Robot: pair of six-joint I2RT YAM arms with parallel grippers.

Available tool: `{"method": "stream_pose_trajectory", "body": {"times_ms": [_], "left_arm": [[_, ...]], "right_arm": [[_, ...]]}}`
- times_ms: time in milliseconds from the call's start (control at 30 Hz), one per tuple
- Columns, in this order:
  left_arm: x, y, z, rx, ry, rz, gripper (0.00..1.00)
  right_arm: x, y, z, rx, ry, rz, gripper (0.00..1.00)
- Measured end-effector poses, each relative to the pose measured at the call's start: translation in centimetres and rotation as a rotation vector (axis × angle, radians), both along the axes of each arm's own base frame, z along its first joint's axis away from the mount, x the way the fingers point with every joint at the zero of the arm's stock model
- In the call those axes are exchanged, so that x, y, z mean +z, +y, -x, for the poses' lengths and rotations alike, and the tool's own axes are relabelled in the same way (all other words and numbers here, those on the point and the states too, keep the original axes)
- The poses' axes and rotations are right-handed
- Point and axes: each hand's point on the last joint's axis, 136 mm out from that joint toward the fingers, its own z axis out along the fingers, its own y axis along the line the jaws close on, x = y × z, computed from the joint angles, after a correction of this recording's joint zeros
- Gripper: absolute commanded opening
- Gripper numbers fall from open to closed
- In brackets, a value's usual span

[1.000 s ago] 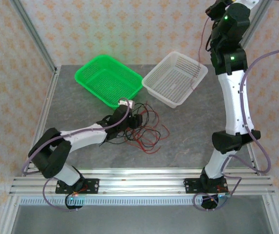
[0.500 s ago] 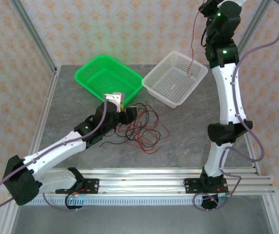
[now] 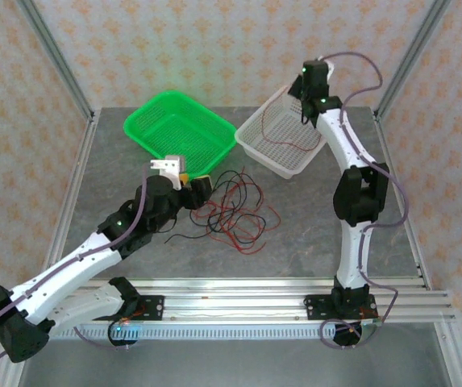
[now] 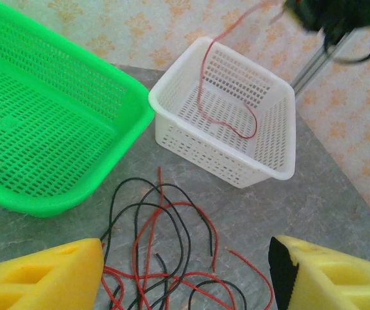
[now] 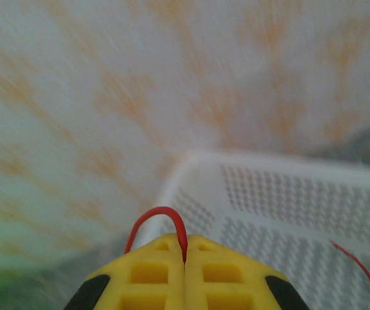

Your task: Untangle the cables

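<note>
A tangle of thin red and black cables (image 3: 235, 214) lies on the grey table, in front of the two baskets. My left gripper (image 3: 198, 185) hovers over the tangle's left side. It is open, and between its yellow fingers (image 4: 42, 278) I see only loose cables (image 4: 159, 252) on the table below. My right gripper (image 3: 301, 111) is over the far side of the white basket (image 3: 263, 157). It is shut on one red cable (image 5: 152, 219). That red cable (image 4: 226, 123) hangs down and loops inside the white basket (image 4: 223, 161).
A green basket (image 3: 181, 129) stands at the back left, touching the white one. Its wall (image 4: 75, 194) is close to the left gripper. Metal frame posts (image 3: 53, 56) rise at the table's back corners.
My right arm has come down from high above to the white basket, bringing the red cable into it. The left gripper has drawn back a little to the left.
</note>
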Motion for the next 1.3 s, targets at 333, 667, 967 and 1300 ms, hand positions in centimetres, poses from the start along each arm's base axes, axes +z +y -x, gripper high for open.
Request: {"method": "stream_pose_trajectory", "body": {"times_ms": [333,667,967,1300], "left_arm": [[-0.8,0.7,1.0,0.002,0.024,0.059,0.99],[-2.3,1.1,2.0,0.019,0.123,0.079,0.84],[-7.6,0.0,3.8,0.029,0.39,0.077,0.65],[-19.6,-2.1,9.3,0.03,0.748,0.117,0.53]], "right_arm": [[-10.1,2.2,1.2,0.04,0.258,0.111,0.0],[-13.4,2.5,2.1,0.057,0.401,0.229,0.53],[-5.6,1.6,5.6,0.057,0.336,0.233,0.54],[5.5,1.4,16.3,0.114,0.127,0.169,0.54]]}}
